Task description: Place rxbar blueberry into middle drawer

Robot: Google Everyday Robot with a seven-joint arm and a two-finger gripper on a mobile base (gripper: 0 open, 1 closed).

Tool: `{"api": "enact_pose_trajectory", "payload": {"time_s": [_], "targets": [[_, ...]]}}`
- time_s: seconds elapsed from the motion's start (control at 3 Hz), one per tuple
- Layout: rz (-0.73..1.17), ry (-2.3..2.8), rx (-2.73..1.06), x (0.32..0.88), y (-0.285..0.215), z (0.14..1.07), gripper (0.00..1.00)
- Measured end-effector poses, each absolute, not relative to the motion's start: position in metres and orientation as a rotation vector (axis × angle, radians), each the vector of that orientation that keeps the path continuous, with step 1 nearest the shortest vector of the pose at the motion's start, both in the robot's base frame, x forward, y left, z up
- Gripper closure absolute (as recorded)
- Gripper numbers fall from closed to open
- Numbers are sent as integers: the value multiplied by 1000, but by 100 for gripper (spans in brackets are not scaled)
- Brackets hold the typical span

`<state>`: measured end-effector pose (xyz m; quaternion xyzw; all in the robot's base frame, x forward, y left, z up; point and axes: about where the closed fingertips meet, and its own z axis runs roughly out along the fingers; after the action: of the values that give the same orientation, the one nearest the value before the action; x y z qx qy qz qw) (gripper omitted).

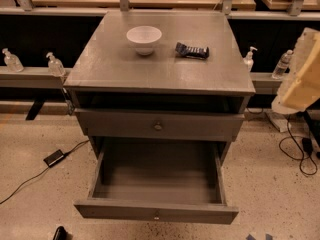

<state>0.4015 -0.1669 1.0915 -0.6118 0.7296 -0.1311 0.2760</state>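
High front view looks down on cabinet (110, 59) (gripper (301, 74) at right edge).

The cabinet top (150, 66) is grey-painted wood with a dull, scuffed sheen where light catches it. The open middle drawer (125, 210) looks like the same wood, but flatter and matt inside. The white bowl (144, 38) is smooth and faintly glossy, like glazed ceramic. The rxbar blueberry (192, 50) wears a dark, crinkled wrapper with a plastic shine. The floor (270, 184) is speckled and smooth. At the right edge of view, beside the cabinet, the gripper (301, 74) looks pale cream and matt — plastic-like.
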Motion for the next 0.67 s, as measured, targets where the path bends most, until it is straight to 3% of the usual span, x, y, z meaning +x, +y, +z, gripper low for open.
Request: {"api": "enact_pose_trajectory", "payload": {"time_s": [0.67], "targets": [[-343,1921,-1615,403,-168,1101,0]]}}
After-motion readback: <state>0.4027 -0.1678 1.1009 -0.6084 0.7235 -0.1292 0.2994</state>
